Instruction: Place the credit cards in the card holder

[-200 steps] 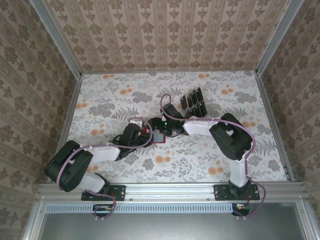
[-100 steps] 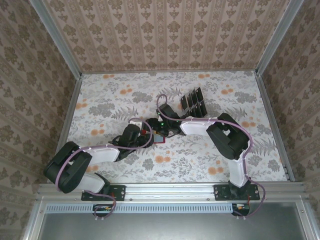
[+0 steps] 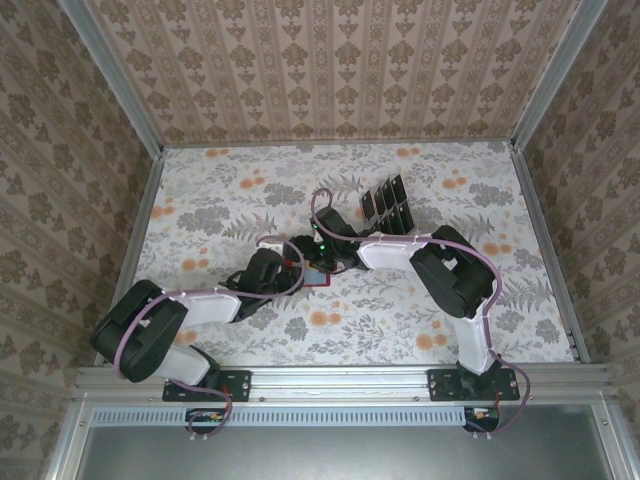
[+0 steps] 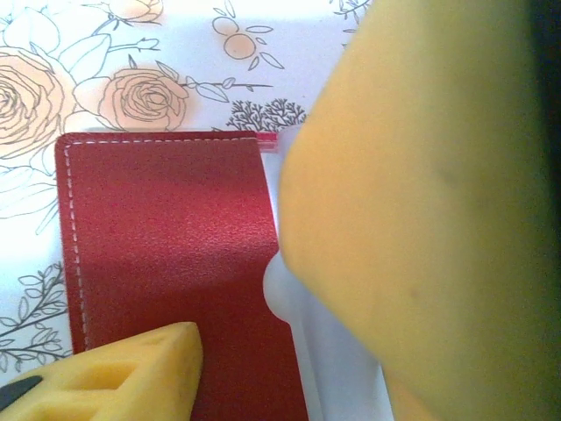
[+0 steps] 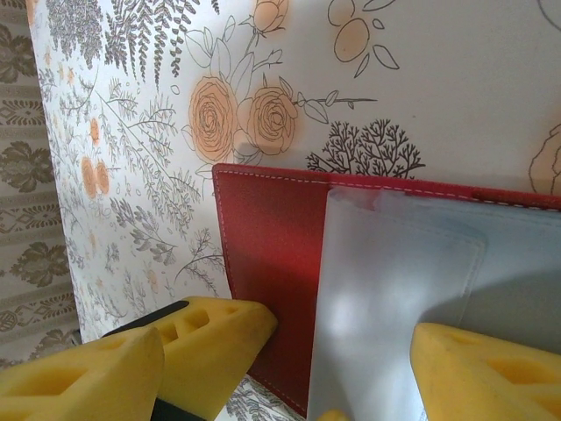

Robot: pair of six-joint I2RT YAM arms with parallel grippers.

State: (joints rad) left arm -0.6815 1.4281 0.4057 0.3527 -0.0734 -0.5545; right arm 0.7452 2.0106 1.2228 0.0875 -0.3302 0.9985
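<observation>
Top view: two arms meet at the middle of the flowered table [image 3: 450, 190]. One red wallet [image 3: 318, 279] lies there, open. The left gripper [image 3: 287, 266] is at its left edge and the right gripper [image 3: 318, 257] at its upper edge. Up and to the right, well apart from the wallet, dark cards [image 3: 386, 205] stand in two rows, too small to count surely.

Left wrist view: the wallet's red flap [image 4: 166, 254] fills the middle left. It lies between the left gripper's [image 4: 241, 294] two yellow pads, one [image 4: 421, 219] huge at right and the other at lower left. The jaws are part open; I cannot tell whether they grip the flap.

Right wrist view: the wallet [image 5: 267, 263] lies flat, its pale pocket [image 5: 394, 307] to the right. The right gripper [image 5: 342, 351] has its jaws wide apart, clamping nothing. Its left pad [image 5: 210, 351] touches the red edge and its right pad sits over the pocket.
</observation>
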